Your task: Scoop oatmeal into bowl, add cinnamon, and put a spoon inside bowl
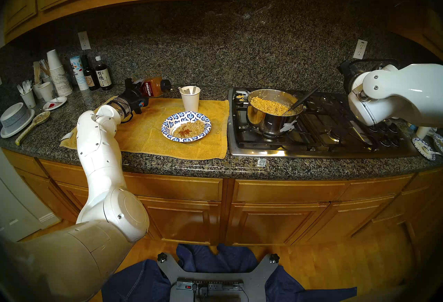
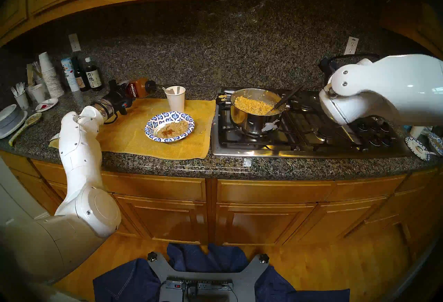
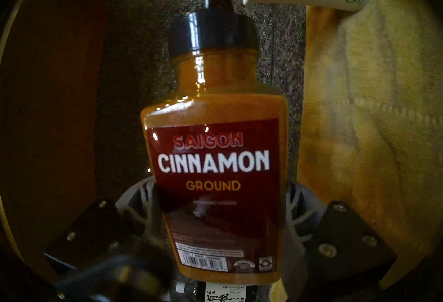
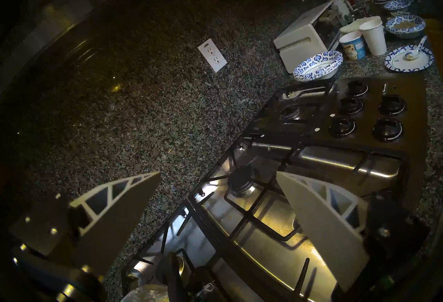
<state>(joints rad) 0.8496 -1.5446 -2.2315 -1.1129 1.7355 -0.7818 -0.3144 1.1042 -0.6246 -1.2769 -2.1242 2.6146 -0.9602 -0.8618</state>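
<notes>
My left gripper [image 1: 142, 90] is shut on the cinnamon [image 1: 153, 86], a jar of orange-brown powder with a dark red label [image 3: 215, 162]. The jar lies level above the back left of the yellow towel, its black lid [image 3: 211, 31] pointing right. The blue-and-white bowl [image 1: 167, 124] sits on the right part of the towel. It holds oatmeal [image 1: 191, 128] with a brown dusting on top. More oatmeal [image 1: 268, 104] fills the steel pot [image 1: 263, 122] on the stove. A white spoon [image 1: 182, 89] stands in a paper cup [image 1: 190, 102] behind the bowl. My right gripper [image 4: 218, 174] hangs open over the stove's back right, holding nothing.
A black-handled serving spoon [image 1: 302, 100] leans in the pot. Paper cups, forks, dark bottles [image 1: 103, 76], stacked grey bowls [image 1: 15, 118] and a ceramic spoon [image 1: 33, 126] crowd the left counter. Stove knobs [image 4: 366, 112], a toaster and more patterned bowls [image 4: 316, 64] are at the right.
</notes>
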